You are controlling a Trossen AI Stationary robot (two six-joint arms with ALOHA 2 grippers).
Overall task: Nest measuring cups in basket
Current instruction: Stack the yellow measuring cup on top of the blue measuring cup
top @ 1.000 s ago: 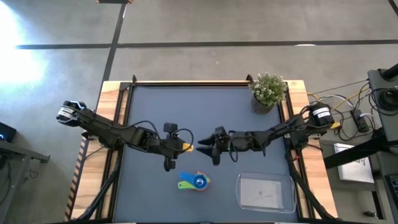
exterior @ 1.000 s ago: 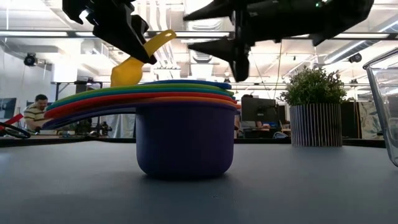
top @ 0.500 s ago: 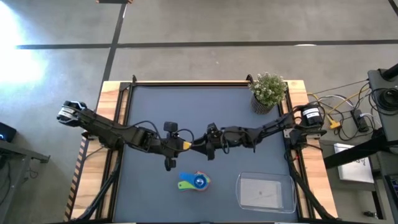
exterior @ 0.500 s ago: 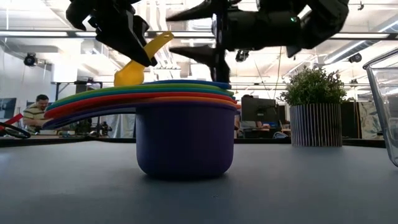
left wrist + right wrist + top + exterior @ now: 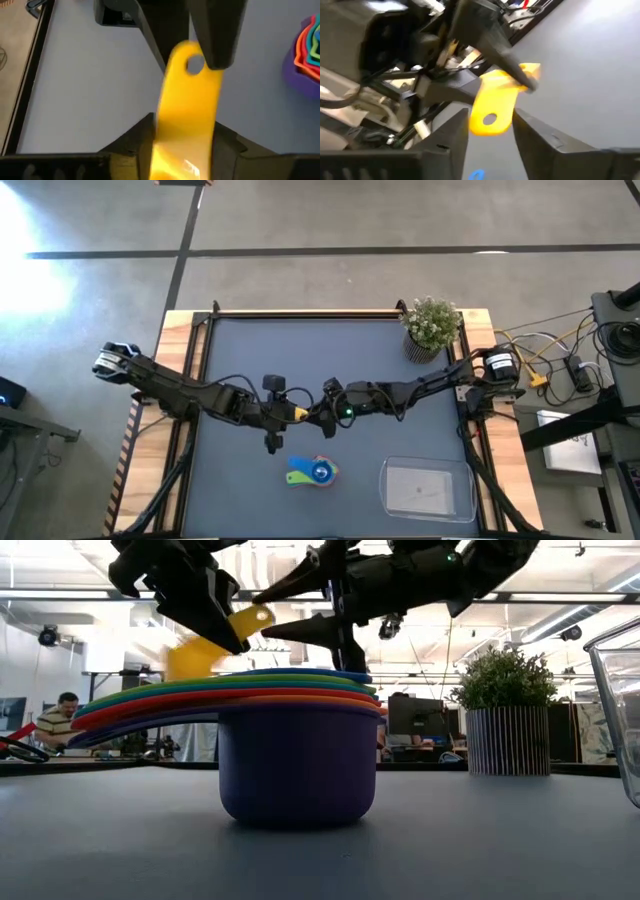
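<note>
Since a second ago the right gripper has slid in from the middle of the dark grey worktop toward the left one, and its fingers now bracket the free end of the small yellow plastic measuring cup instead of hanging well apart from it. That cup is held in the air above the middle of the worktop: the left gripper is clamped on the bowl end of its flat handle, as the left wrist view shows with the yellow handle running out from between its dark fingers. The right wrist view shows the handle's holed tip lying between the right gripper's fingers; they stand close on either side of it, but whether they have gripped it I cannot tell. Below and toward the front edge stands the nested stack of plastic measuring cups, purple at the bottom with orange, red, green, teal and blue rims above, resting on the worktop, not in the basket. The clear, shallow rectangular plastic basket sits near the front right corner, apart from the stack. A small potted plant in a ribbed pot stands at the back right corner.
</note>
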